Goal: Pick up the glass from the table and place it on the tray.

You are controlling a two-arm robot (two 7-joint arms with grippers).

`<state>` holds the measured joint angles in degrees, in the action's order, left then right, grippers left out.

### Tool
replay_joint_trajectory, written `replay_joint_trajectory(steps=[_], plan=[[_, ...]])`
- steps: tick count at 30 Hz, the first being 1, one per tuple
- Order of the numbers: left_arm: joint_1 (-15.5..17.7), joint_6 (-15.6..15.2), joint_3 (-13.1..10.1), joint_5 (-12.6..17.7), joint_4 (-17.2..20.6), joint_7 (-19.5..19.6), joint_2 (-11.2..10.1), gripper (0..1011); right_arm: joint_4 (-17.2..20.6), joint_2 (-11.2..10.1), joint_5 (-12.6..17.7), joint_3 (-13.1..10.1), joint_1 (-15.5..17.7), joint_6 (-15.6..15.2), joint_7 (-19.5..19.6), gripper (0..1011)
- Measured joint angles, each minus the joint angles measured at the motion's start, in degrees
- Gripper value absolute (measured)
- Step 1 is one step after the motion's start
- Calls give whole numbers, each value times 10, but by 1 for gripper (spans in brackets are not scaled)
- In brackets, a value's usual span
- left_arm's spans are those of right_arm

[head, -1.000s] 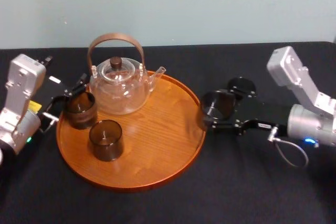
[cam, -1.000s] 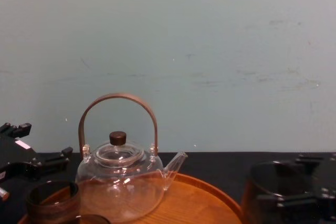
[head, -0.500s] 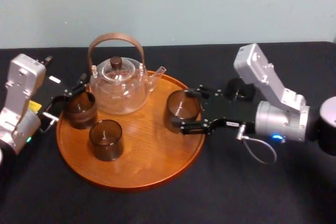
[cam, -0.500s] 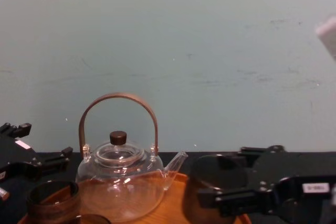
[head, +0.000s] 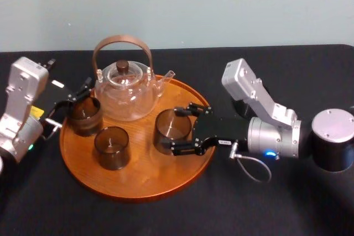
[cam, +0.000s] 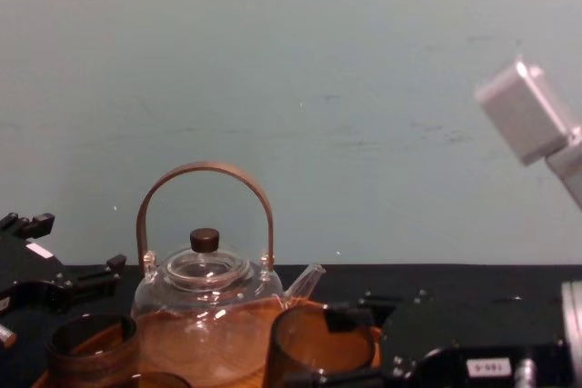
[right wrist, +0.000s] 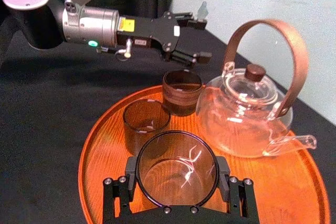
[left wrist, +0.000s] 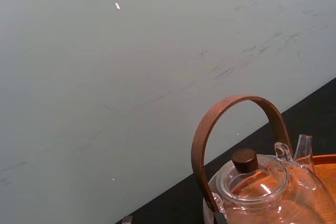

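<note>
My right gripper [head: 177,130] is shut on a smoky brown glass [head: 170,127] over the right half of the round wooden tray [head: 144,183]. I cannot tell whether the glass touches the tray. In the right wrist view the glass [right wrist: 173,156] sits between the black fingers [right wrist: 118,191] of the gripper [right wrist: 177,176]. The chest view shows the glass [cam: 318,347] in front of the right gripper [cam: 400,363]. My left gripper [head: 72,102] stands open and idle at the tray's left edge, also visible as the left gripper [right wrist: 198,39] in the right wrist view.
A clear teapot [head: 124,89] with an arched brown handle stands at the back of the tray. Two more dark glasses, one [head: 84,115] by the left gripper and one [head: 112,147] nearer me, stand on the tray's left half. Black table [head: 249,203] lies all around.
My right gripper has carried the glass leftward, from beyond the tray's right rim to over the tray's right half. The left arm, the teapot and the other glasses have not moved.
</note>
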<state>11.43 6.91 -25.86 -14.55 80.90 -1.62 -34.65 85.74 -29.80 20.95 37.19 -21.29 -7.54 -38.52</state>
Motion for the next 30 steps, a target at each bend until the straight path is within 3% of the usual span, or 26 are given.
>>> replay_joint_trajectory(steps=[16, 30], plan=[[0, 0, 0, 0, 0, 0, 0, 1001, -38, 16, -15, 24, 2, 2, 1, 904], [0, 0, 0, 0, 0, 0, 0, 1001, -53, 26, -25, 28, 2, 2, 5, 904]])
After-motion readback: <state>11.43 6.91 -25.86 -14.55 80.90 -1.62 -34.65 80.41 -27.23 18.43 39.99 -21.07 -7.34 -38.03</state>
